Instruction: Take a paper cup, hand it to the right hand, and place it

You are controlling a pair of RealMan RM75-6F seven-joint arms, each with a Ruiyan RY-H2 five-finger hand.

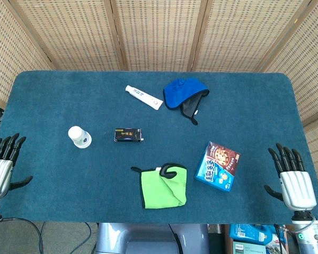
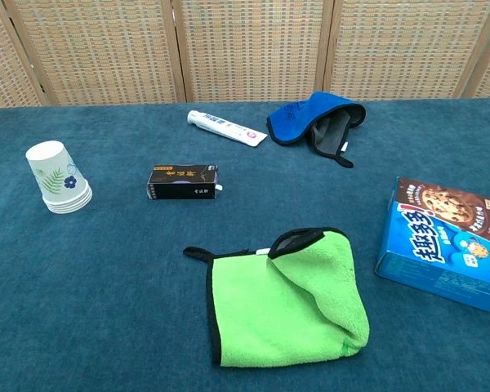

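Observation:
A short stack of white paper cups (image 1: 79, 136) with a leaf print stands upside down on the left part of the blue table; the chest view shows the stack (image 2: 58, 177) at far left. My left hand (image 1: 2, 164) hovers at the table's left edge, fingers spread, holding nothing, well to the left of the cups. My right hand (image 1: 292, 177) is at the right edge near the front corner, fingers spread and empty. Neither hand appears in the chest view.
A black box (image 1: 128, 135) lies right of the cups. A green cloth (image 1: 163, 186) lies front centre, a blue cookie box (image 1: 218, 165) to its right. A toothpaste tube (image 1: 143, 97) and blue cloth (image 1: 183, 93) lie at the back.

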